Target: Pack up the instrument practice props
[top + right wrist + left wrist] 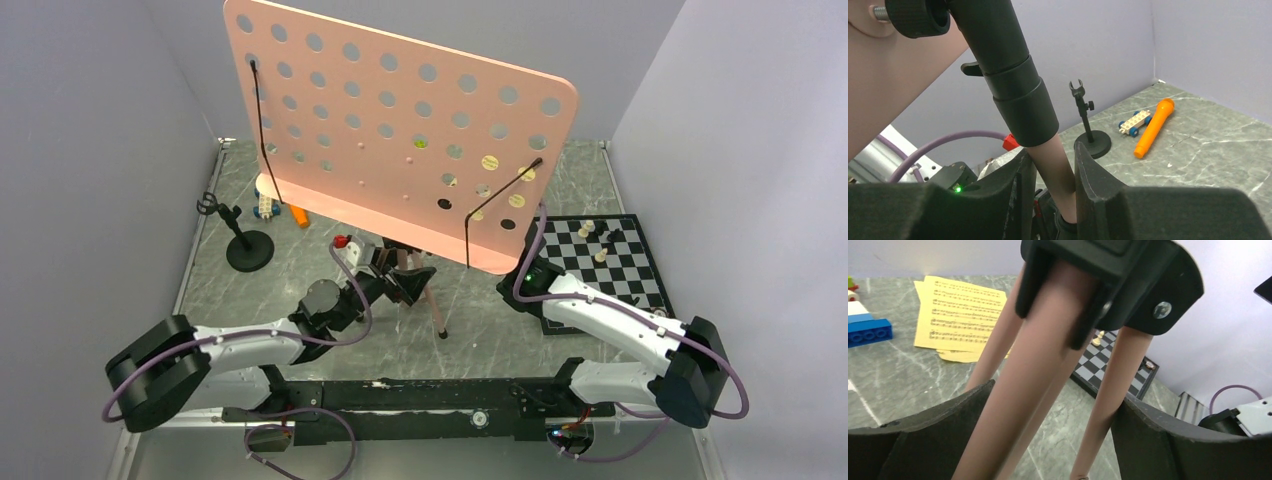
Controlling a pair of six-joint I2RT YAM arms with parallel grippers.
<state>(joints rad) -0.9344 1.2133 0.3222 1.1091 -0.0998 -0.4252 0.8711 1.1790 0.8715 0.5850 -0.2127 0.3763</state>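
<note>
The pink hole-punched music stand (400, 130) stands mid-table with its board tilted toward the camera. My left gripper (410, 283) (1053, 405) is open around its tripod legs (1033, 385), not gripping them. My right gripper (1055, 165) is shut on the stand's pink pole (1053, 160) just below the black collar; from above, its fingers are hidden under the board. Yellow sheet-music pages (960, 310) lie flat behind the stand. The orange microphone (1153, 125) (300, 216) and the small black mic stand (1088, 125) (248, 248) are at the left.
A black-and-white chessboard (610, 265) with a few pieces lies at the right, beside my right arm. Blue and white toy blocks (868, 332) sit near the pages, and a small wheeled block (1134, 122) lies next to the microphone. Grey walls enclose three sides of the table.
</note>
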